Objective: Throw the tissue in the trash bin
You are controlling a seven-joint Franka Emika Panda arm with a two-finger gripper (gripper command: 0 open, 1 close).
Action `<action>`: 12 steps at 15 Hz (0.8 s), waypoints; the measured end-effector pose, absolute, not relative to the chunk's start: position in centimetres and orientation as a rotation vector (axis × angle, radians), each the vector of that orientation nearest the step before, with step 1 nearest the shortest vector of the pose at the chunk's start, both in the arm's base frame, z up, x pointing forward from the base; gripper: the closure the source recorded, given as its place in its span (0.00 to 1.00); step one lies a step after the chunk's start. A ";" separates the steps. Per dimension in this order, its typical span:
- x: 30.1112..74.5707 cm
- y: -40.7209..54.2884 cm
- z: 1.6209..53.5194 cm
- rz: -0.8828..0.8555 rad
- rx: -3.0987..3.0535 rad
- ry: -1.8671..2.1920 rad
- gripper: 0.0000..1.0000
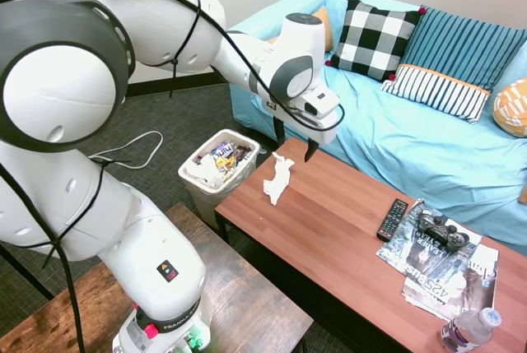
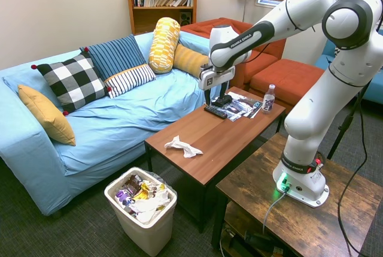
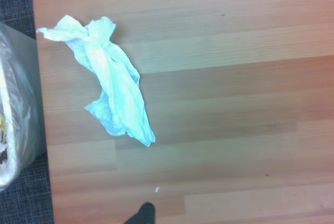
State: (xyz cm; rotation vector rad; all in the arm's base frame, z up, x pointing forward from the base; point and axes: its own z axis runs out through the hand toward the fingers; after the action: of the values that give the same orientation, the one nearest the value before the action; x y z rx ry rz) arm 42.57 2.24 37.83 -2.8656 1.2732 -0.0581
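In the first exterior view, furthest left of the task's things stands the small white rectangular trash bin (image 1: 216, 174) with its plastic liner and colourful wrappers, on the dark carpet just off the end of the long brown wooden coffee table (image 1: 329, 229). Next to the right lies the crumpled white paper tissue (image 1: 277, 178), flat on the tabletop near that end and close to the bin, touching nothing else. Its long axis runs roughly across the table's width, from the sofa side toward the near edge, with one ragged end spread wider than the other.

Right of the tissue and above it hangs the white arm's two-finger gripper (image 1: 294, 144), its dark fingers pointing down and standing apart with nothing between them. It is clear of the table, and the tissue lies below it and a little toward the bin end. The wrist view agrees: the tissue sits off-centre toward the bin's liner, not under the middle of the camera. So the coming move, as I judge it, needs a short shift toward the bin end before descending, with the fingers closing across the tissue's narrow middle.

Further right rest a black remote control (image 1: 392, 220), a grey game controller (image 1: 442, 229) on glossy magazines (image 1: 449, 271), and a clear plastic bottle (image 1: 469, 330).
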 end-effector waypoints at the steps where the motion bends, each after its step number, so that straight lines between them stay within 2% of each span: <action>1: 42.7 2.3 37.8 -0.059 -2.861 1.275 0.00; 4: 43.7 2.7 36.4 -0.116 -2.852 1.249 0.00; 12: 48.1 8.1 28.0 -0.167 -2.952 1.020 0.00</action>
State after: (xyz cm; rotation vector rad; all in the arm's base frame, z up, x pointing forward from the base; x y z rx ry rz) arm 48.13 8.14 28.05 -2.9516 1.0203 -0.1667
